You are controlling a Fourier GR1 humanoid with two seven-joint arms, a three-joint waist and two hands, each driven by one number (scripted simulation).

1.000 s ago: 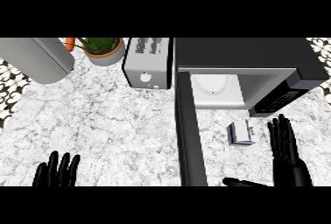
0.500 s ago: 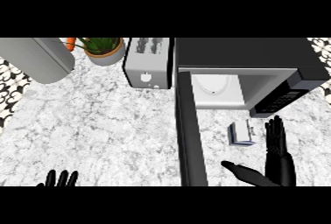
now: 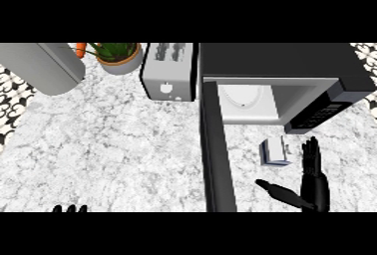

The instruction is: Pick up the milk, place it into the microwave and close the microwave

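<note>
Head view: marble counter (image 3: 117,149), open microwave (image 3: 280,79).

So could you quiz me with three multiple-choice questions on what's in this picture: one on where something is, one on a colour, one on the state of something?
1. Where is the milk carton?
A. inside the microwave
B. on the counter in front of the microwave, beside the right robot hand
C. on top of the toaster

2. What colour is the counter?
A. white and grey marble
B. plain red
C. dark wood

3. How is the microwave door?
A. shut
C. taken off
B. swung open

Answers: 1 B, the carton stands on the counter just left of the right robot hand, below the microwave. 2 A, the surface is veined white and grey. 3 B, the door sticks out toward the viewer and the white inside with its plate shows.
</note>
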